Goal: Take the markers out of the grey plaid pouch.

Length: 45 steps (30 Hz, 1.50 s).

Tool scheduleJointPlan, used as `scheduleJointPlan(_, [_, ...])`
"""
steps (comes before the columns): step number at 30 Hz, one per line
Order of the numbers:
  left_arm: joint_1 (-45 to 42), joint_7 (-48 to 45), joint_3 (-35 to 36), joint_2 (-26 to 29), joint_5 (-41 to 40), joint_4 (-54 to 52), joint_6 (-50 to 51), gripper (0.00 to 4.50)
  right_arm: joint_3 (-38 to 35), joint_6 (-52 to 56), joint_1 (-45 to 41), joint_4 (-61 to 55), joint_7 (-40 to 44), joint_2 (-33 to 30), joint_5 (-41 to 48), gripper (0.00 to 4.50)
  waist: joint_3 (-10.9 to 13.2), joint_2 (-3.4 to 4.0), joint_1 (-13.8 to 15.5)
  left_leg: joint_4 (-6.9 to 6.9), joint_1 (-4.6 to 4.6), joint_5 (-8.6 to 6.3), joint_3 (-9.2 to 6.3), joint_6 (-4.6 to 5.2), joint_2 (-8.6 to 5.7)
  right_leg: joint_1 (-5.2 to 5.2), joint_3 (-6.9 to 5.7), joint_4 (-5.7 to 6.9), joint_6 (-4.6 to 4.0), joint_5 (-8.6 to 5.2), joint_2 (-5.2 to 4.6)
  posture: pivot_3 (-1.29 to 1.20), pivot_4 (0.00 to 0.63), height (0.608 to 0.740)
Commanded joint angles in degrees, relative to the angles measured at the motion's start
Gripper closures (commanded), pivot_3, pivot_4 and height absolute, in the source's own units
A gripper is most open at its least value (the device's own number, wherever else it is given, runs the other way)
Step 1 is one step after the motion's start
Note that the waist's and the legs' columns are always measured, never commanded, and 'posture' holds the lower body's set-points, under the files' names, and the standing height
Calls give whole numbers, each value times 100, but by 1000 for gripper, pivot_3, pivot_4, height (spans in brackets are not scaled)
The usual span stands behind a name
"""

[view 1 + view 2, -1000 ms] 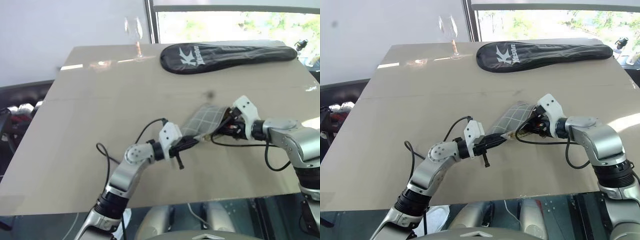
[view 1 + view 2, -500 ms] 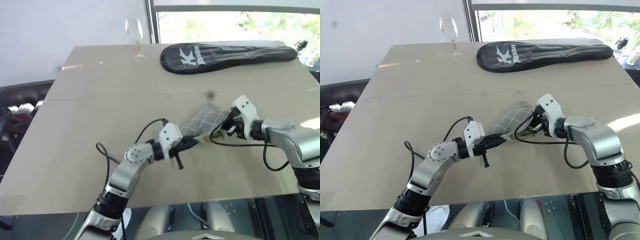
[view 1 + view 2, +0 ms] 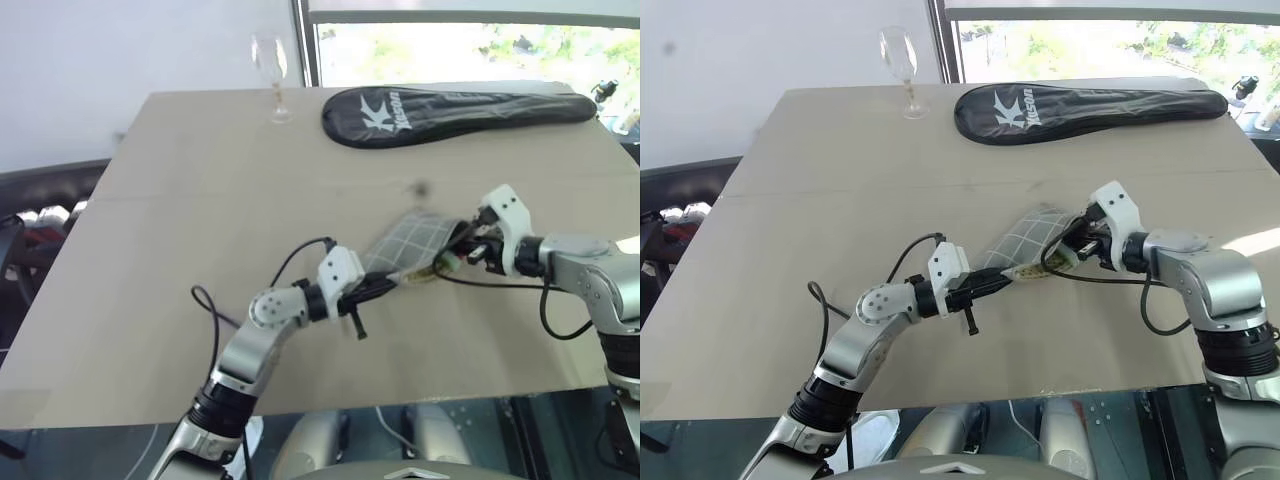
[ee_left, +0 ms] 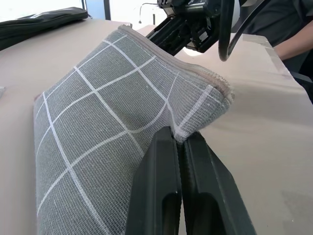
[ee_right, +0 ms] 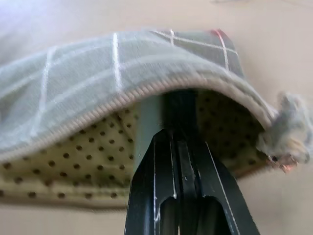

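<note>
While the grey plaid pouch lies near the middle of the beige surface, tilted with its far corner toward the window side, it is gripped only at its near corner. At far left of the surface's back edge, a wine glass is seen standing upright. Further right, the left end effector is observed pointing level toward the right, its two black fingers pressed together on a pinch of the pouch's near corner fabric (white grid lines on grey-green weave are clearly resolved in the left wrist view). A black cable loop is noted trailing from the left arm over the surface.

At the pouch's open mouth, a pale lining with dark dots is exposed beneath the zip edge. A marker is seen as a dark slim stick running from the mouth down between the fingers of the right end effector, which are nearly closed on it. In the head views a small pale and green piece is visible just at the mouth, between pouch and right end effector; whether it belongs to the same marker cannot be told.

Along the far right of the back edge, a long black racket cover with white lettering is recorded lying flat, well apart from the pouch.
</note>
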Motion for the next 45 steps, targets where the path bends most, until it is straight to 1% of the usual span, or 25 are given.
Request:
scheduleJointPlan(1, [-53,-39,-20,-5,-15,-84,-111,4500,82,-211,56,-83,-15,-134,-143,3135,0,0,-1,0,0,0,0,0,0,0,0,0,0,0,0,0,150,740])
scheduleJointPlan(2, [-51,-43,-20,-1,-16,-86,-107,4500,118,-228,81,-77,-5,-165,-174,2749,0,0,-2,0,0,0,0,0,0,0,0,0,0,0,0,0,150,740])
scheduleJointPlan(14, [-54,-37,-1,48,-7,-115,-80,4500,704,-549,239,-32,218,-421,-538,2749,0,0,-2,0,0,0,1,0,0,0,0,0,0,0,0,0,150,740])
scheduleJointPlan(16, [-53,-27,2,54,-2,-121,-76,4500,746,-605,255,-15,229,-437,-596,3286,0,0,-2,1,0,0,1,0,0,0,0,0,0,0,0,0,150,740])
scheduleJointPlan(17, [-52,-23,4,56,0,-125,-75,4500,743,-616,257,-11,235,-441,-600,3377,0,0,-1,1,0,0,1,0,0,0,0,0,0,0,0,0,150,740])
scheduleJointPlan(18, [-51,-23,9,62,-3,-125,-75,4500,735,-623,250,-11,237,-440,-606,3944,0,0,-2,0,0,0,1,0,0,0,0,0,0,0,0,0,150,740])
scheduleJointPlan(19, [-49,-23,12,66,-5,-126,-74,4500,710,-629,241,-9,225,-427,-612,4086,0,0,-1,0,0,0,1,0,0,0,0,0,0,0,0,0,150,740])
scheduleJointPlan(25, [-44,-26,22,79,13,-110,-96,4500,459,-631,157,-46,308,-544,-552,4086,0,0,0,0,0,0,1,0,0,0,0,0,0,0,0,0,150,740])
scheduleJointPlan(29, [-3,-26,51,141,49,-103,-141,4500,6,-517,241,-242,601,-876,-265,4086,0,0,10,1,0,0,1,0,0,0,0,0,0,0,-1,0,150,740])
scheduleJointPlan(31, [24,23,124,188,45,-100,-128,4500,-276,-429,582,-433,1070,-1349,7,4086,0,1,32,0,-2,0,0,0,-1,0,-1,-2,0,0,-2,0,150,740])
scheduleJointPlan(33, [58,89,213,235,37,-99,-118,4500,-578,-611,1070,-590,1558,-1820,189,4086,0,0,38,0,-8,0,-9,0,0,2,-1,-10,0,0,-3,0,150,740])
scheduleJointPlan(34, [103,127,293,280,29,-101,-118,4500,-863,-685,1433,-628,1782,-2047,258,4086,0,-1,38,0,-8,0,-8,0,1,2,-2,-12,0,0,-1,0,150,740])
scheduleJointPlan(37, [265,198,499,415,-14,-172,-100,4500,-1595,-831,2359,-629,2169,-2467,321,4086,0,0,11,0,-7,0,-7,0,3,4,1,-12,0,0,-1,0,150,740])
scheduleJointPlan(41, [395,223,684,556,-54,-252,-96,4500,-2223,-981,3105,-447,2382,-2628,284,4086,-2,3,-1,-1,16,0,15,1,8,12,13,2,0,0,4,0,150,740])
scheduleJointPlan(45, [528,199,856,733,-99,-361,-73,4500,-2557,-1257,3285,219,2206,-2577,27,4086,-2,3,15,-6,52,-2,22,2,8,43,25,3,0,-1,3,0,150,740])
